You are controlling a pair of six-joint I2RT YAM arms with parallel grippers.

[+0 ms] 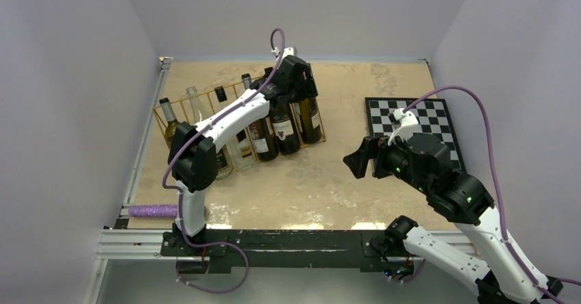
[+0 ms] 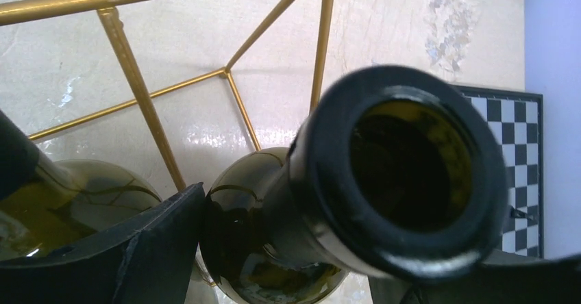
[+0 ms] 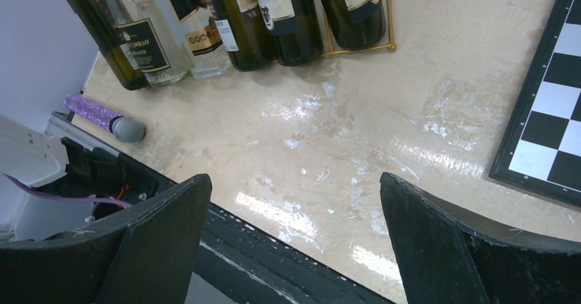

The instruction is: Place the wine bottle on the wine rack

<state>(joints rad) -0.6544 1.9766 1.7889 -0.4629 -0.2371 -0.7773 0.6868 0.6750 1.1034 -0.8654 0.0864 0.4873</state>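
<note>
Far to the left of the left hand, at the near edge of the worktop [image 1: 308, 181], lies a purple stick [image 1: 152, 211] with a grey tip (what it is I cannot tell). Next comes the gold rack [image 2: 139, 92], with a row of other bottles [image 1: 264, 140] lying side by side in it, necks pointing away from the arms and bases toward them.

The left hand [image 2: 288, 242] reaches over the rack's right end. Its fingers [image 2: 137, 249] are spread wide on either side of the neck of the bottle [image 2: 404, 174], whose dark open mouth fills the wrist view. A gap shows between the left finger and the neck, so the hand straddles the neck rather than squeezing it. That bottle lies in the rack at the right end of the row. A green bottle lies just beside it to the hand's left, with a gold wire between the two.

To the right, well apart from the rack, the right hand [image 3: 294, 181] hangs above the worktop, fingers wide apart with nothing between them. The chessboard [image 1: 438, 116] lies flat on the worktop, to the right of this hand and beyond it.
</note>
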